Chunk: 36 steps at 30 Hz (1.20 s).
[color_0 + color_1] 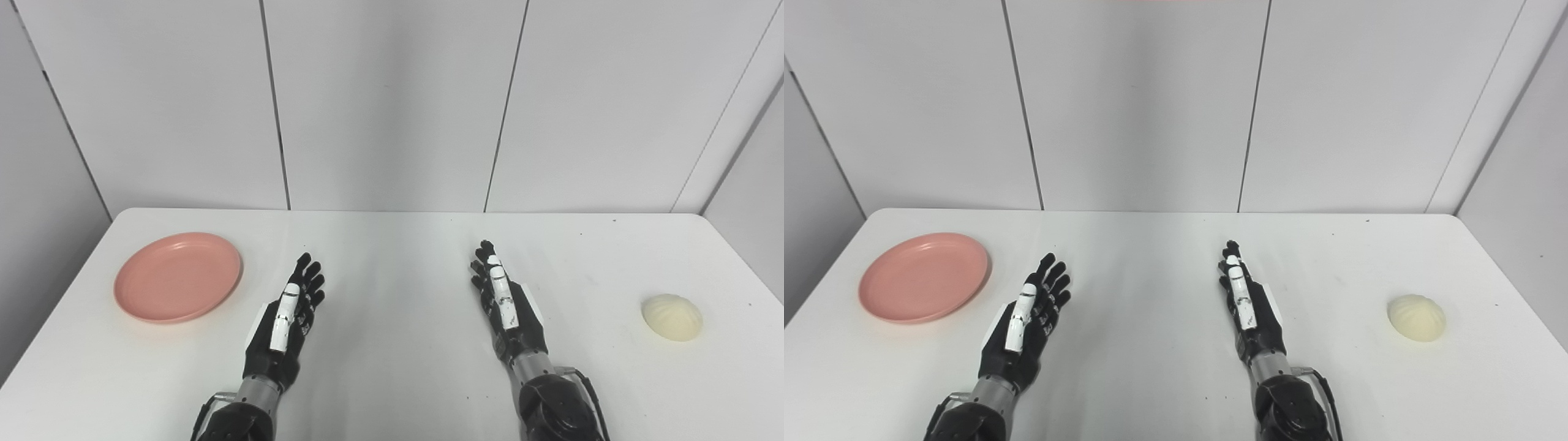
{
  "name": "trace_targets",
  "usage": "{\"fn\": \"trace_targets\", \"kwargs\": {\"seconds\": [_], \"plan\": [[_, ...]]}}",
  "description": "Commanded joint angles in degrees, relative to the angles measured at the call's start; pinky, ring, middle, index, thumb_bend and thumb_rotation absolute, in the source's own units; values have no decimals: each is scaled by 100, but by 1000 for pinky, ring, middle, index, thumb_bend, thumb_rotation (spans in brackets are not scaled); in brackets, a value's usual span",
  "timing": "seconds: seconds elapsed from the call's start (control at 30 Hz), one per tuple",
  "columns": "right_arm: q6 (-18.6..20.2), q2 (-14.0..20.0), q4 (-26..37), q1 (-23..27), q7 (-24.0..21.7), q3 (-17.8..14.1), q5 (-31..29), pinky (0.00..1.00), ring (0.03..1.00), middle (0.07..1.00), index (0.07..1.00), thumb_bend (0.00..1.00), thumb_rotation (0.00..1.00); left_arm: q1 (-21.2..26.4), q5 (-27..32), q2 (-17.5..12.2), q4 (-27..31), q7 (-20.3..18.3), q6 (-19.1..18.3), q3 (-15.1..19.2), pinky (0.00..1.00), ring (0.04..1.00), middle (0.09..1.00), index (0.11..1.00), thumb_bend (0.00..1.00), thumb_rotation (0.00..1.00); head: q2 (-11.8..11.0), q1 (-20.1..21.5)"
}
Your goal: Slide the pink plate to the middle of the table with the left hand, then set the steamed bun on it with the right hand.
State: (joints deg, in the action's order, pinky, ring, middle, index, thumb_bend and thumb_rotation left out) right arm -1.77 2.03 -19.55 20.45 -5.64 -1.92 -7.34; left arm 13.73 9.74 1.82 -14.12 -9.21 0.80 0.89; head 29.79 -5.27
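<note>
Task not yet begun. Round pink plastic plate (177,276) lay near the white bench's (392,245) left edge, pale pleated steamed bun (672,316) near its right edge; left robot hand (288,318) and right robot hand (505,303) hovered between them, fingers extended, empty.

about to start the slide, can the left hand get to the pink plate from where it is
Probably yes. The left hand is open, holding nothing, just to the right of the pink plate, with only bare table between them. The steamed bun lies far off on the right side.
</note>
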Motion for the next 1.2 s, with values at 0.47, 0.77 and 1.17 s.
{"fn": "trace_targets", "kwargs": {"seconds": [0.47,0.77,1.17], "plan": [[-64,-55,-355,-265,-44,22,5,1000,1000,1000,1000,176,1000,-390,-1,-55,-516,26,-218,27,1000,992,999,1000,405,1000,9,-8],[-81,-54,-361,-265,-14,27,43,1000,1000,1000,1000,183,1000,-393,-14,-50,-483,39,-242,20,1000,991,998,1000,402,1000,14,-15],[-41,-54,-298,-287,-17,26,58,1000,1000,1000,1000,187,1000,-392,2,-57,-485,16,-246,19,1000,991,999,1000,406,1000,22,-18]]}}
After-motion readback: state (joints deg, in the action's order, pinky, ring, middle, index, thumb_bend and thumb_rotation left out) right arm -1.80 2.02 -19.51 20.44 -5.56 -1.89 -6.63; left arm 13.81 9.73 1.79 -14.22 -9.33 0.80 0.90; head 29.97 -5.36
